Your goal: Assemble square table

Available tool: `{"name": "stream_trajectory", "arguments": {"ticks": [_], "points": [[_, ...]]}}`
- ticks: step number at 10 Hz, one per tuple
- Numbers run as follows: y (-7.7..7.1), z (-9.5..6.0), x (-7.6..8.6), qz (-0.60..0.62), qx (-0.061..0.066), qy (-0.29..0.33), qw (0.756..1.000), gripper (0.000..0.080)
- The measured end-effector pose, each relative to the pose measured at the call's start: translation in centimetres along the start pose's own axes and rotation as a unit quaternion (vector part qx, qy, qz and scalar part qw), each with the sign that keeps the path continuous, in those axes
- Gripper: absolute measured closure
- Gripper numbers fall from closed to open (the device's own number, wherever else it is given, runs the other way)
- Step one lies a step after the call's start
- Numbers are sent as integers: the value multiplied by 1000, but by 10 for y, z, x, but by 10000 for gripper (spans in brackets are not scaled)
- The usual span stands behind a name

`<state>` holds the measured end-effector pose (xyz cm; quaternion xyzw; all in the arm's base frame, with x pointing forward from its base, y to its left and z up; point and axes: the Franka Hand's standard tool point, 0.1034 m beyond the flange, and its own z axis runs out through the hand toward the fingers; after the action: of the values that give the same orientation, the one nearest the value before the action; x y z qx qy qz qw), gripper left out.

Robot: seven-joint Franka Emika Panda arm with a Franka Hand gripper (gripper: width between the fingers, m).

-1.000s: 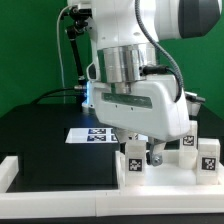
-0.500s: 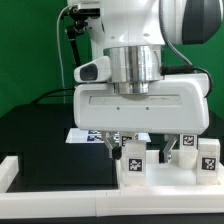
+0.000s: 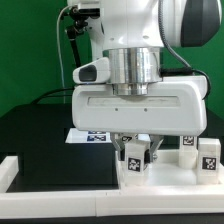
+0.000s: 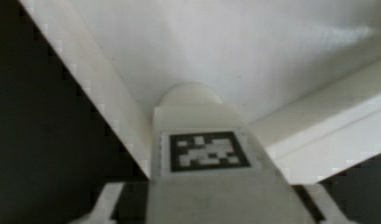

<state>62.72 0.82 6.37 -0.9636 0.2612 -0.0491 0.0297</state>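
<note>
Between the fingers of the hand [image 3: 136, 156] stands a short white leg block [image 3: 134, 160] with a black-and-white tag on its face. Half a second back the fingers stood wide to either side of this leg; now they have drawn in against its flanks, so the hand looks clenched on the leg, though the closing may not be finished. The wrist view agrees: the tagged leg [image 4: 208, 150] fills the middle of the picture, with grey finger tips just showing at both sides of it.

Beside the hand, toward the exterior view's right, two more leg blocks [image 3: 208, 157] stand upright, apart from the held one. All of them rest on the white square slab [image 3: 160, 185] of the table, which lies under the hand on the black worktop [image 3: 40, 135]. Beyond the hand lies the marker board [image 3: 88, 136], flat and untouched.

My reading is that the approach is over and the grasp is being made. The leg already stands at its corner of the slab, so turning it to screw it in would come next, and the assembly seems late.
</note>
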Motion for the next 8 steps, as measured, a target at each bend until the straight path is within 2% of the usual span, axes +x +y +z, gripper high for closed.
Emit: {"name": "stream_trajectory", "arguments": {"ticks": [4, 5, 8], "points": [[2, 0, 2, 171, -2, -3, 985, 511], [3, 0, 3, 236, -3, -10, 972, 511], [3, 0, 1, 430, 3, -40, 902, 510]]}}
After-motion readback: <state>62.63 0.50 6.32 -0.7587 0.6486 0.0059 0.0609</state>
